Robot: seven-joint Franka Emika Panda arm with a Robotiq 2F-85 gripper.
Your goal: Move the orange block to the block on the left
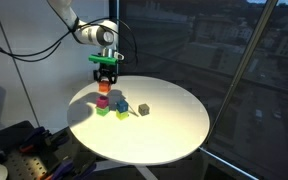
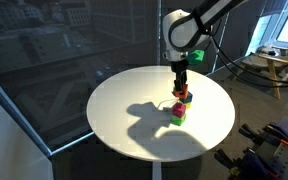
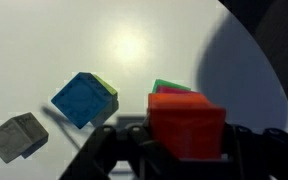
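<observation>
- The Robotiq gripper (image 1: pixel 105 80) has its jaws pinched narrow on the orange cube-shaped block (image 3: pixel 185 122). The wrist view shows a finger on each side, so the block is up in the grip, not on the table.
- What matters here: the small pink block sits pretty much straight under the held one. In the wrist view only strips of green and pink poke out past the orange block's far edge.
- Both exterior views show a vertical column on the round white table (image 1: pixel 174 130): pink on top, green at the bottom, with the orange block held above it. The orange isn't touching what's below.
- The blue block (image 3: pixel 84 100) and grey block (image 3: pixel 17 136) sit off to one side, apart from the column.
- My guess is the next move is basically straight down, with maybe a tiny nudge toward that green strip.
</observation>
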